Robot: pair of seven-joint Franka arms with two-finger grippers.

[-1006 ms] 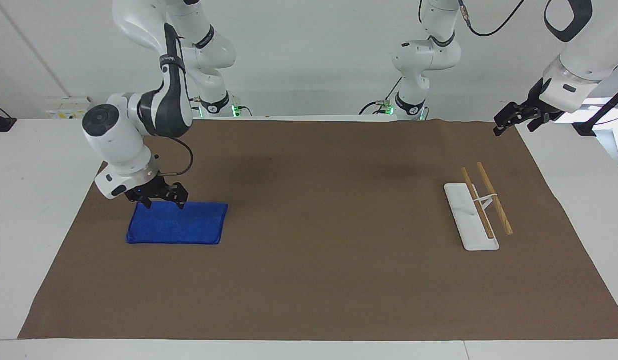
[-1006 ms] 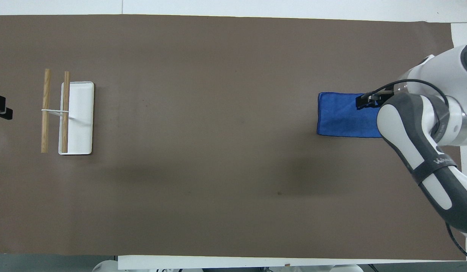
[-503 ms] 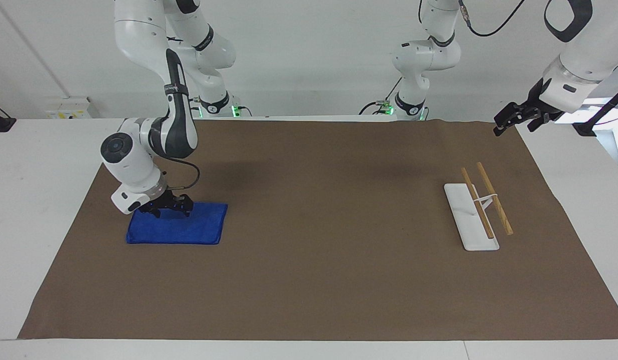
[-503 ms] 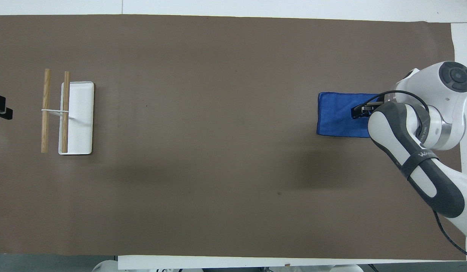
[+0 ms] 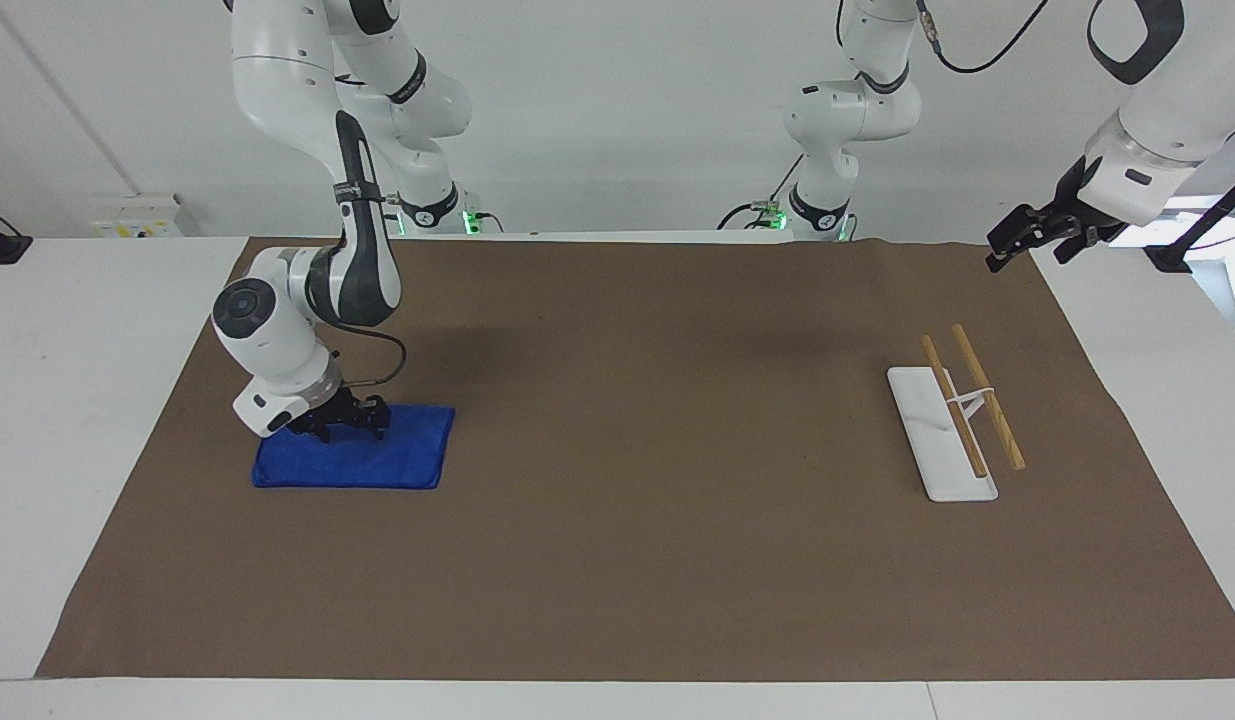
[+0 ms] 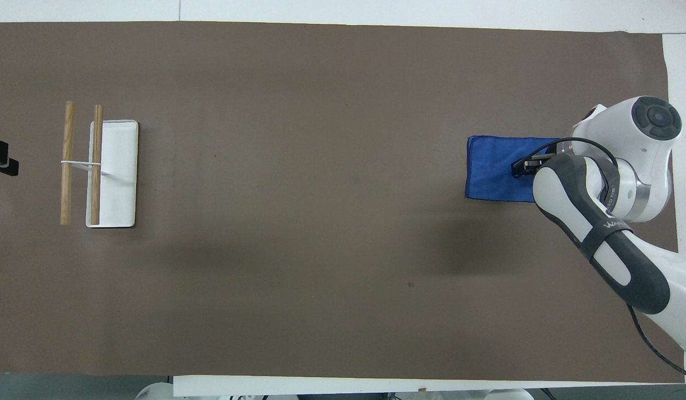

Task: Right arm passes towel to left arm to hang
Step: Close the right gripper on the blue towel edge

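Towel (image 5: 352,460) lies flat as the right gripper (image 5: 339,425) has dropped onto its middle, fingers narrowing, nothing lifted; left gripper (image 5: 1017,240) waits open-fingered.

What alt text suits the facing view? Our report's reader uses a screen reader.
The right gripper presses down on a blue towel lying flat on the brown mat. The left gripper waits, raised, near a white rack with two wooden bars.
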